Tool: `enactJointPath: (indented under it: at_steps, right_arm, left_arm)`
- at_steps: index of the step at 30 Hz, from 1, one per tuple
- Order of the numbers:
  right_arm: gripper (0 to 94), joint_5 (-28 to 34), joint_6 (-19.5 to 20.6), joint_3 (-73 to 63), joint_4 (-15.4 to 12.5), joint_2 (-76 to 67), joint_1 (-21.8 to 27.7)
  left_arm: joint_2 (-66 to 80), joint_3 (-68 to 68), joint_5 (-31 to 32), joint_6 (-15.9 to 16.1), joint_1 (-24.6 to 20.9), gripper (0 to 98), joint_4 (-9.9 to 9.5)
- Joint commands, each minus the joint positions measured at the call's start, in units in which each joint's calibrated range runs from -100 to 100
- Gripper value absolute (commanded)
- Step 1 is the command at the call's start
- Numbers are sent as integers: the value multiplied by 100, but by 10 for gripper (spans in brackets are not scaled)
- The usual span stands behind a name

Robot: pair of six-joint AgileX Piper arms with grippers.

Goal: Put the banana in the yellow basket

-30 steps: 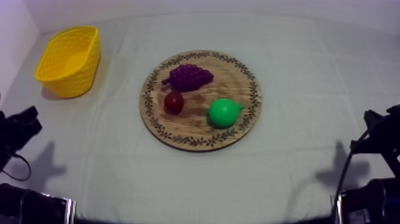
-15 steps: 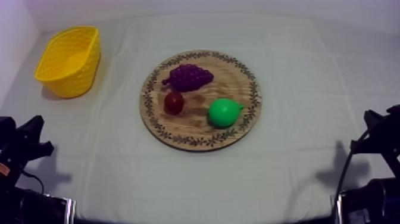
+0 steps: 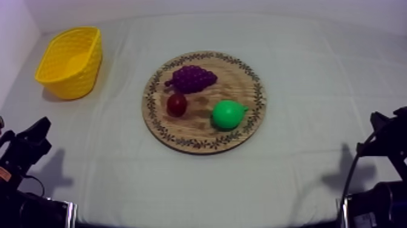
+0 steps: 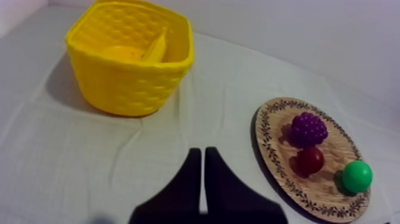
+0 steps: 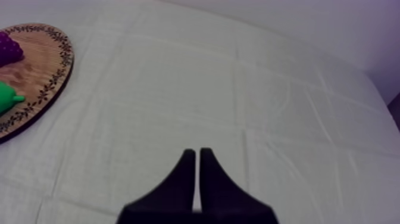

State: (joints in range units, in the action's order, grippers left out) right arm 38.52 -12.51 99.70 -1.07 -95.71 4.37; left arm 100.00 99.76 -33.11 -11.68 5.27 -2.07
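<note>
The banana (image 4: 156,46) lies inside the yellow basket (image 4: 134,89), leaning on its far wall. That basket (image 3: 69,61) stands at the table's far left. The round wooden board (image 3: 204,134) sits mid-table with grapes (image 3: 191,77), a small red fruit (image 3: 177,104) and a green pear (image 3: 228,114) on it. My left gripper (image 4: 199,156) is shut on nothing, well above the cloth in front of the basket. In the top view it (image 3: 37,131) sits low at the left. My right gripper (image 5: 194,156) is shut, empty, over bare cloth right of the board (image 5: 41,83).
Wrinkled grey-white cloth covers the table. The right arm (image 3: 387,145) rests at the lower right edge. A pale wall runs behind the basket and along the table's far side.
My left gripper has moved a little right and toward the near edge, then shifted slightly. The fruit, board, basket and right arm have not moved.
</note>
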Motion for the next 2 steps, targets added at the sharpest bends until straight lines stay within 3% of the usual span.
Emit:
enactJointPath:
  at_steps: [1,2]
  right_arm:
    - [6,3,3,-3,-3,-4,-1]
    - [6,3,3,-3,-3,-4,-1]
  left_arm:
    - [0,2,5,6,3,1,0]
    - [0,2,5,6,4,1,0]
